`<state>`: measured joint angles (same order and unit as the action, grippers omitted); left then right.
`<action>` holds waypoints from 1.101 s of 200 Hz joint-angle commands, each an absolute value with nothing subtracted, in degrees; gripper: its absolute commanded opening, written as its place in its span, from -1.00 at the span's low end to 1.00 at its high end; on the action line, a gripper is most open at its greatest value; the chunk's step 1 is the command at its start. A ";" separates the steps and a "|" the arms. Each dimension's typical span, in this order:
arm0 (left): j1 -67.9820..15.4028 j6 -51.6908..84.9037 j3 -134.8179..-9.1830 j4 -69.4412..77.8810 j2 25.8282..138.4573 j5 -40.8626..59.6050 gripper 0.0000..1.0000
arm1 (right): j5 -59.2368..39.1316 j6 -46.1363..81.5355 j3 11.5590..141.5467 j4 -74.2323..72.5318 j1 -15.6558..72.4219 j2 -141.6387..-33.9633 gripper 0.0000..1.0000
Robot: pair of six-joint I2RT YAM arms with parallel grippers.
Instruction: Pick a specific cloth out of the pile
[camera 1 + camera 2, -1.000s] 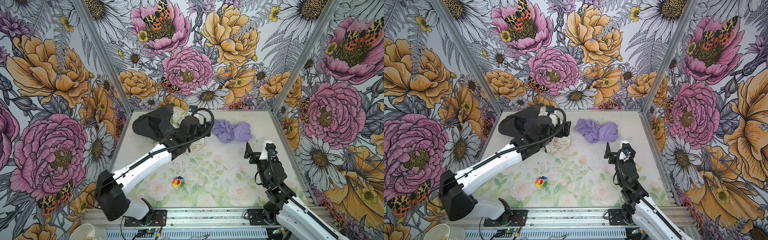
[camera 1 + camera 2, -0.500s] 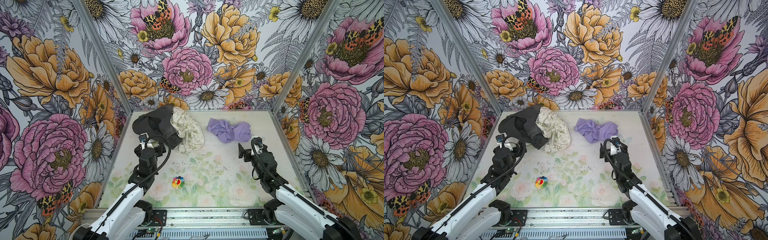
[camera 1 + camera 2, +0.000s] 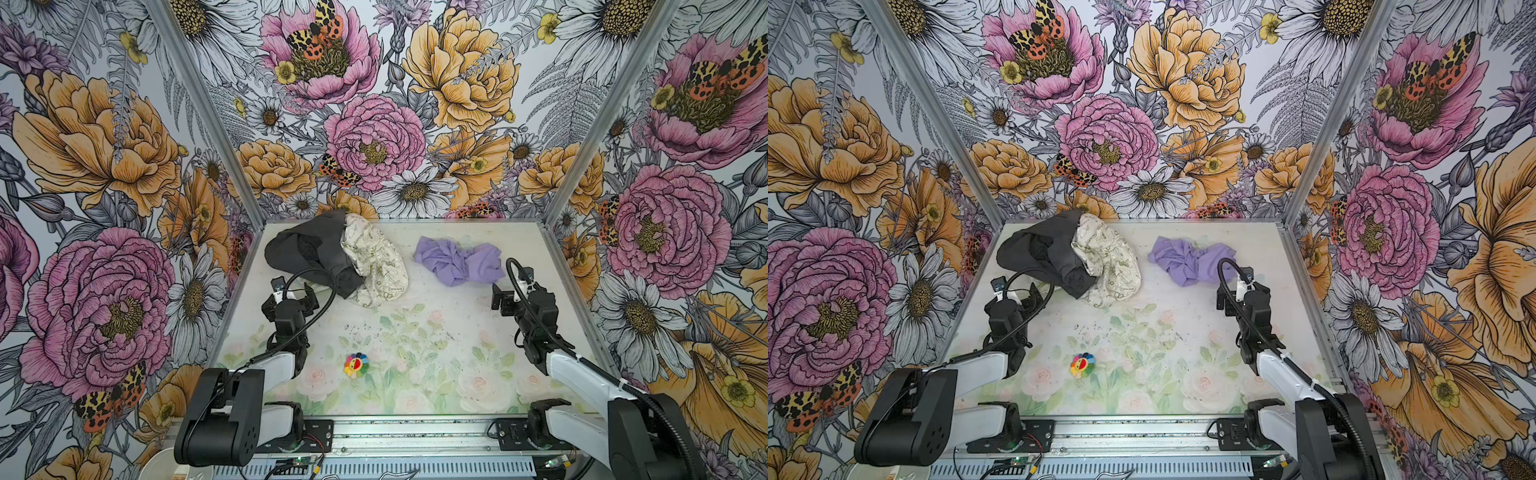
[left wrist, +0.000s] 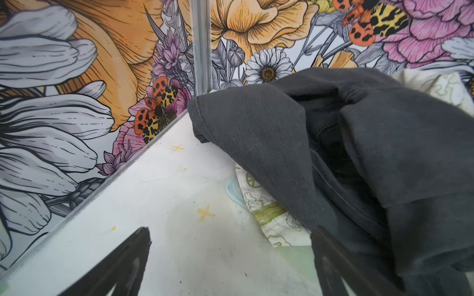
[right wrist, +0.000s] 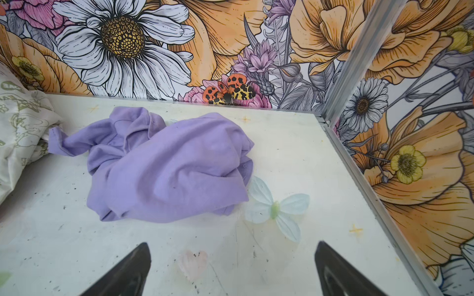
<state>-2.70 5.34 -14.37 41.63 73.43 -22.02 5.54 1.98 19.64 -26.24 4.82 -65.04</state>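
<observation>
I see the lavender cloth (image 5: pixel 164 164) crumpled and plain, lying alone on the table (image 3: pixel 436 332), apart from the pile (image 3: pixel 332 253) of dark grey and cream printed fabric. Nothing blocks it. It sits just ahead of my right gripper (image 5: pixel 230 271), whose jaws gape empty; my left gripper (image 4: pixel 230 261), likewise wide, faces the pile.

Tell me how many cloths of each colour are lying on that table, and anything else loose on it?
Lavender cloth: 1
Dark grey cloth: 1
Cream printed cloth: 1
Small rainbow flower toy: 1
Total: 4 things, 3 of them cloths.
</observation>
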 commanded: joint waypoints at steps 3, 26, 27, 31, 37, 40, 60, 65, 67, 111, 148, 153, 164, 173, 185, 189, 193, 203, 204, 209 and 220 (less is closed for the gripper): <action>-1.38 3.30 -17.55 47.41 75.32 -18.06 0.97 | 1.79 1.15 18.00 -37.95 3.25 -70.24 0.99; -0.17 2.38 -17.37 50.80 77.81 -15.98 0.97 | 0.00 0.89 18.40 -43.48 1.94 -74.69 0.99; -0.13 2.38 -17.30 51.15 77.97 -15.94 0.98 | 0.00 0.88 18.47 -43.67 1.93 -74.87 0.99; 0.03 2.37 -17.11 52.49 78.84 -15.64 0.98 | -0.03 0.66 18.63 -44.45 1.74 -75.66 0.99; 0.16 2.45 -16.74 54.72 80.27 -15.27 0.97 | -0.07 0.75 19.27 -44.49 1.48 -76.46 0.99; 0.30 2.50 -16.64 55.90 81.05 -15.11 0.98 | -0.30 0.67 19.49 -44.56 1.29 -76.94 0.99; 0.89 2.92 -17.14 60.87 87.16 -13.28 0.97 | -1.23 0.94 19.00 -51.01 0.07 -82.23 0.99; 0.89 2.59 -17.50 61.95 88.88 -13.03 0.97 | -1.46 1.00 18.79 -53.22 -0.10 -83.83 0.99; 0.88 2.45 -17.60 62.68 89.41 -12.95 0.97 | -1.64 1.00 18.69 -53.59 -0.16 -84.44 0.99; 0.21 1.99 -20.12 56.04 88.53 -13.54 0.97 | -2.36 1.98 20.20 -53.58 -1.13 -87.57 0.99; -0.07 1.65 -20.11 56.66 88.77 -13.93 0.97 | -1.84 2.66 21.63 -51.36 -1.52 -87.91 0.99; -0.37 1.30 -19.98 57.29 88.92 -14.14 0.97 | -1.36 2.88 21.82 -51.32 -1.45 -87.97 0.99; -0.64 0.89 -20.58 55.91 88.86 -13.89 0.97 | -0.27 3.19 22.02 -50.78 -1.58 -88.00 0.99; -0.78 0.49 -20.97 55.06 88.86 -13.49 0.97 | 1.26 3.78 21.74 -51.23 -1.43 -88.04 0.99; -1.11 0.01 -21.17 54.93 88.94 -13.35 0.97 | 5.61 5.15 20.49 -53.29 -1.42 -87.85 0.99; -1.14 0.00 -21.19 54.74 88.86 -13.30 0.97 | 7.15 5.74 20.20 -53.91 -1.43 -87.89 0.99; -1.14 0.00 -21.10 54.94 88.86 -13.26 0.97 | 8.57 6.35 20.06 -54.24 -1.46 -87.81 0.99; -1.15 -0.09 -21.09 54.93 88.89 -13.24 0.97 | 11.25 7.37 20.02 -54.31 -1.43 -87.78 0.99; -1.15 -0.09 -21.09 54.89 88.87 -13.26 0.97 | 11.30 7.42 20.03 -54.31 -1.46 -87.79 0.99; -1.14 0.00 -21.18 54.93 88.86 -13.27 0.97 | 11.41 7.37 20.09 -54.31 -1.41 -87.83 0.99; -1.06 0.00 -21.27 54.67 88.95 -12.93 0.97 | 11.28 7.32 20.16 -54.07 -1.34 -87.87 0.99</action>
